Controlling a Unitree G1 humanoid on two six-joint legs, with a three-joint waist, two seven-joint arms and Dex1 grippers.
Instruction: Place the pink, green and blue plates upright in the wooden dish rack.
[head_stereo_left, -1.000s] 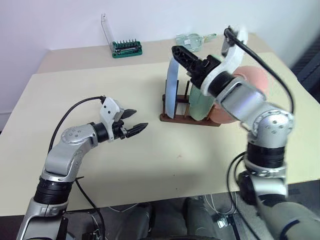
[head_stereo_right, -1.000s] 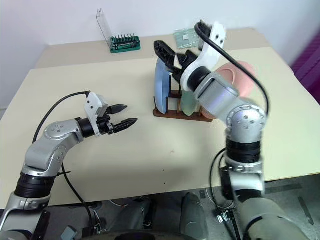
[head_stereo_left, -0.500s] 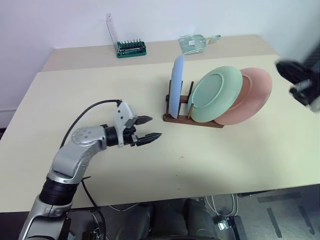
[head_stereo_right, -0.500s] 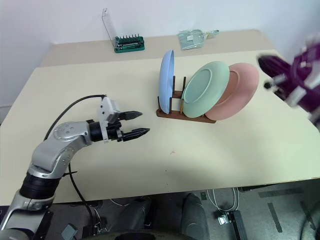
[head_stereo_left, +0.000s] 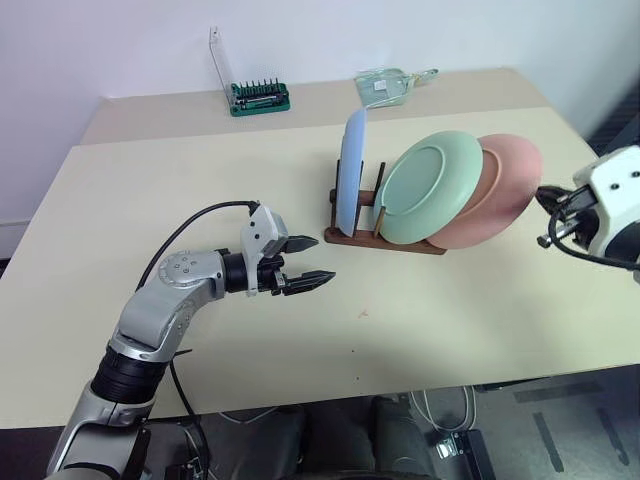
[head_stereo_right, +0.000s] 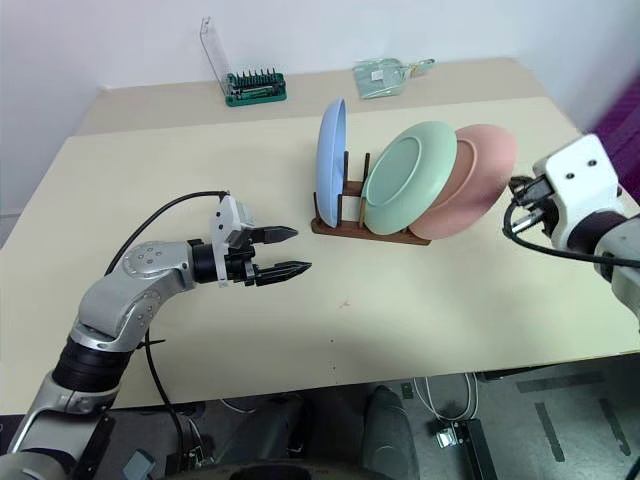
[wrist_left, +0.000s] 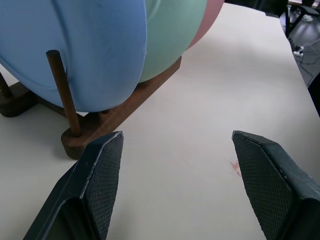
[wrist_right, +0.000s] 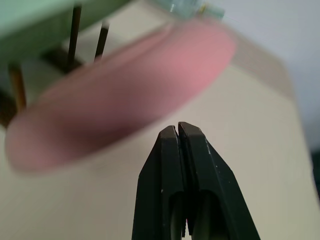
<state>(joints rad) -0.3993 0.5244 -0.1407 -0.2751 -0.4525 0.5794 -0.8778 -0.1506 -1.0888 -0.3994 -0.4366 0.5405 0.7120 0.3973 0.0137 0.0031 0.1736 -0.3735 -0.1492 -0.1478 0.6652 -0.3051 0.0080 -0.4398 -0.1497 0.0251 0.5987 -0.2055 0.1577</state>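
While all three are sitting in the dark wooden pegged rack (head_stereo_left: 385, 238) | you're seeing round light-blue plate (head_stereo_left: 351, 170) upright, mint-green plate (head_stereo_left: 432, 187) and salmon-pink plate (head_stereo_left: 500, 190) leaning | left gripper (head_stereo_left: 308, 262) standing apart, empty | right gripper (wrist_right: 178, 131) pressing together, empty | only straightening possibly remaining.

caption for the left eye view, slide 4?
Blue plate, green plate and pink plate stand in the wooden dish rack; left gripper open nearby, empty.

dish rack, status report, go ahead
Left gripper open, empty, short of the dish rack. Right gripper shut, empty, beside pink plate. Blue plate upright; green plate and pink lean. Nothing in the way.
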